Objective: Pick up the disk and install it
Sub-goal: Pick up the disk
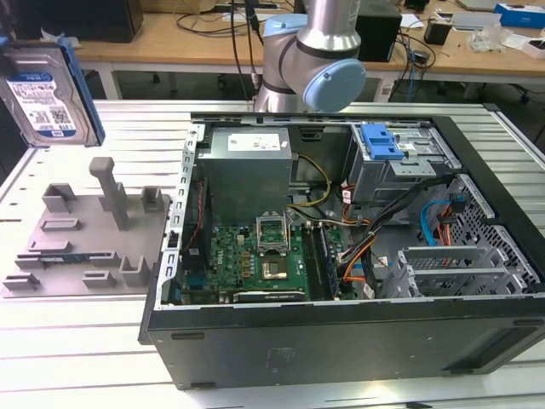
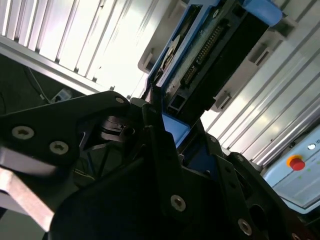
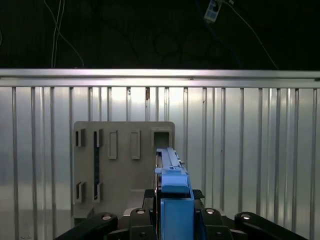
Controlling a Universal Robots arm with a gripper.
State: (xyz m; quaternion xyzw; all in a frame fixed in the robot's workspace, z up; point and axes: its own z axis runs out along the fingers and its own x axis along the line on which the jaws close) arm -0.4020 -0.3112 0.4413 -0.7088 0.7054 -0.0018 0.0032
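The disk [image 1: 47, 95], a silver drive with a white-and-blue label in a blue carrier, hangs upright in the air at the exterior view's far left, above the grey fixture [image 1: 85, 230]. In the first wrist view I see the disk [image 3: 167, 167] edge-on, reaching out from my gripper [image 3: 174, 212], whose black fingers [image 3: 142, 216] are shut on its blue carrier. In the second wrist view, the disk's [image 2: 210, 45] connector side and board show beyond my gripper [image 2: 177, 132]. The fixture [image 3: 122, 170] lies below the disk.
An open computer case [image 1: 170, 281] lies on the slatted metal table [image 1: 77, 358], to the exterior view's right of the fixture. Inside are a motherboard [image 1: 255, 256], cables and a grey drive cage [image 1: 400, 170] topped by a blue bracket [image 1: 381, 141]. The arm's base [image 1: 319, 60] stands behind the case.
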